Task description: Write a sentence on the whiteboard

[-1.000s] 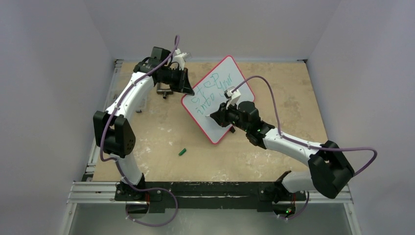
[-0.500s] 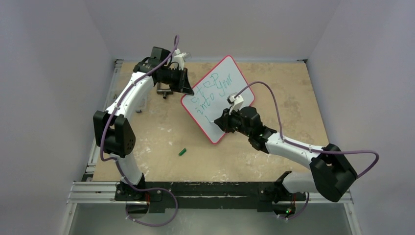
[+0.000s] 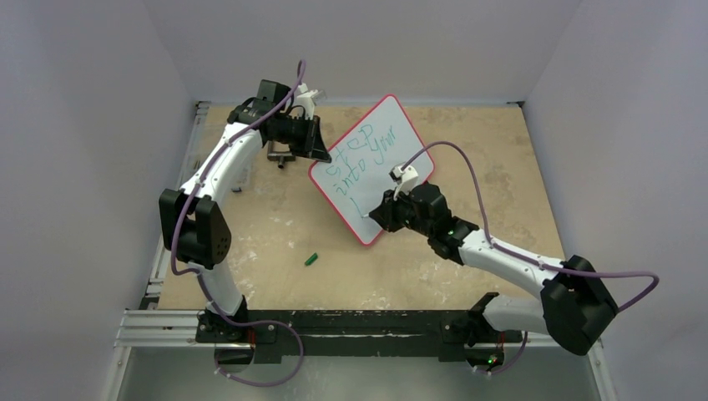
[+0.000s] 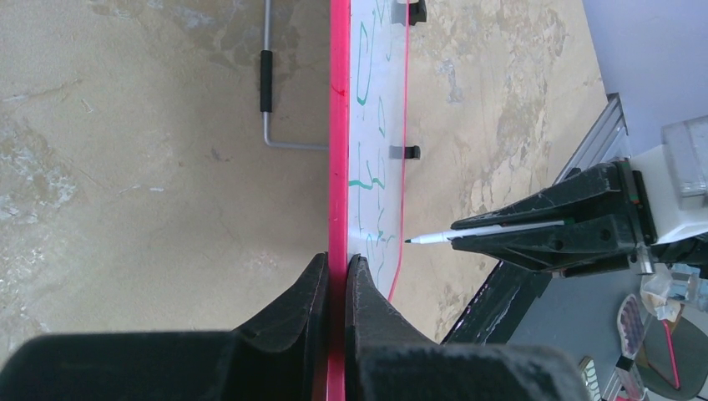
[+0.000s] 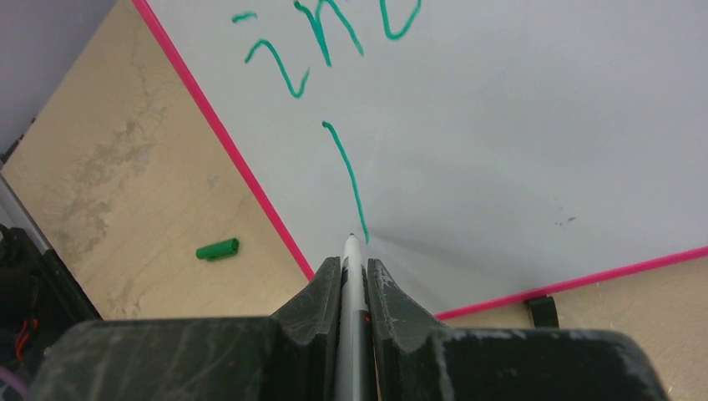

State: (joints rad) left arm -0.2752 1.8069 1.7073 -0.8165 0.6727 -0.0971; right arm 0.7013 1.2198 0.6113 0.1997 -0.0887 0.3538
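My left gripper (image 4: pixel 336 266) is clamped on the thin red rim of the whiteboard (image 3: pixel 411 135), which sits turned at an angle over the far middle of the table (image 3: pixel 250 225). The board is white with rounded corners and small black feet. The sentence (image 3: pixel 357 160), in green handwriting, reads "step into your", with a single slanted stroke (image 5: pixel 346 175) beneath. My right gripper (image 5: pixel 354 269) pinches a marker (image 5: pixel 353 251), its tip at the stroke's lower end.

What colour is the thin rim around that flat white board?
Pinkish red; the rim shows best in the left wrist view.
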